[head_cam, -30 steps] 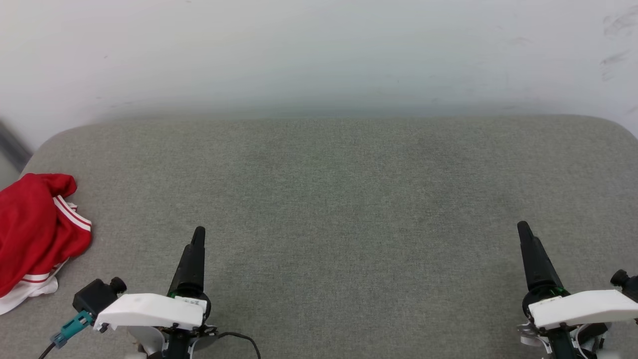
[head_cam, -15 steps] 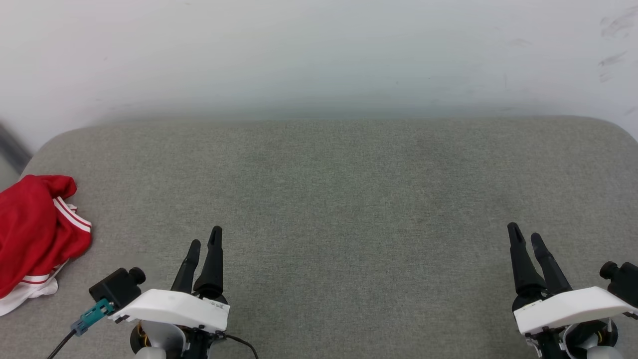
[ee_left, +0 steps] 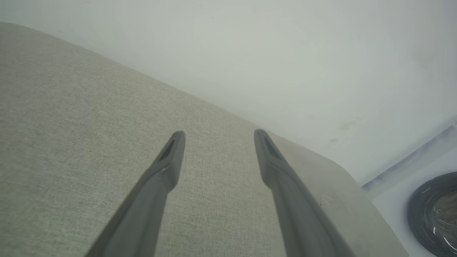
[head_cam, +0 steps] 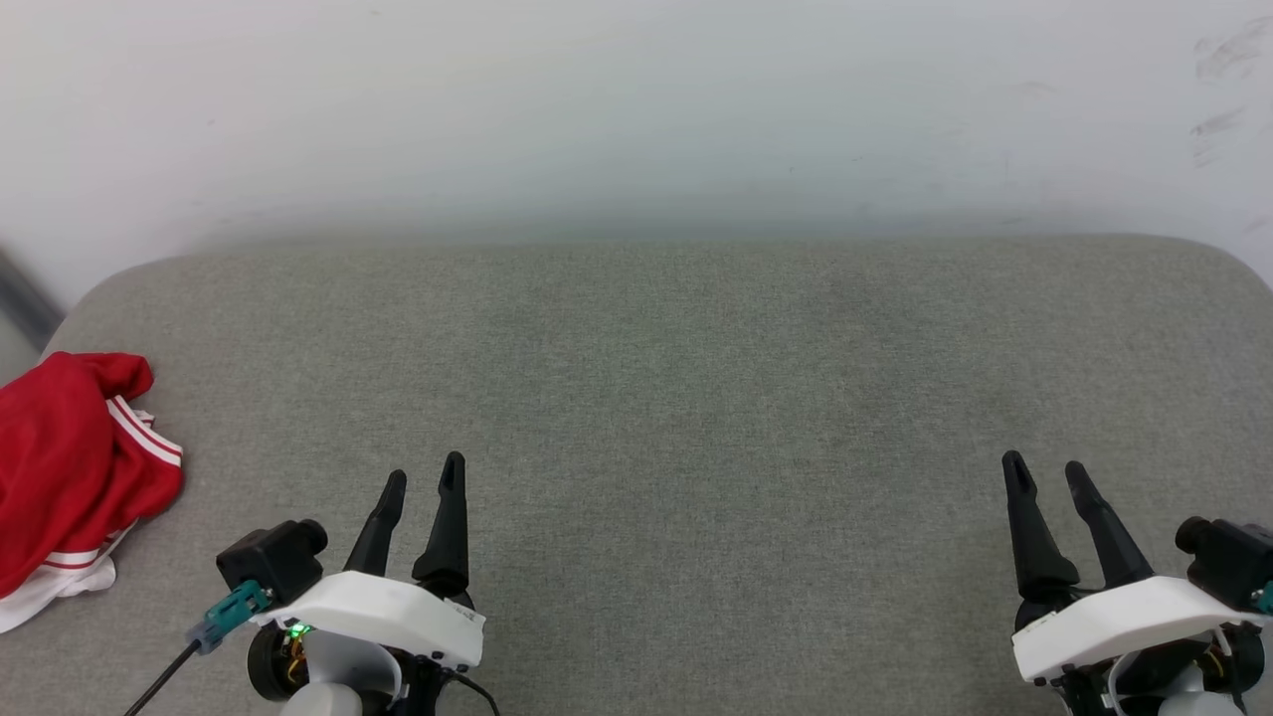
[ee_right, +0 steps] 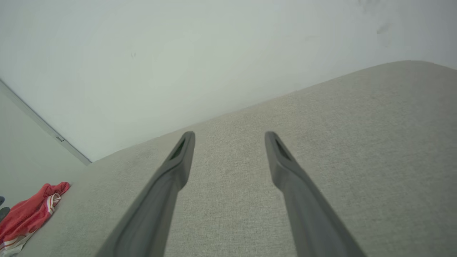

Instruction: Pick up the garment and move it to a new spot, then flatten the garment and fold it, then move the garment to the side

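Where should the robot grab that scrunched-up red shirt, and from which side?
Probably the puffed-up red fold beside the striped trim of the jersey. It lies crumpled at the left edge of the grey cushion, partly out of the head view. The open left gripper could come from above on the side facing it, where the cloth bunches up.

One crumpled red jersey with white-striped trim point(head_cam: 70, 457) at the near left, one grey fabric-covered surface point(head_cam: 696, 378), two black-fingered grippers: left gripper point(head_cam: 426, 469), right gripper point(head_cam: 1043, 464).
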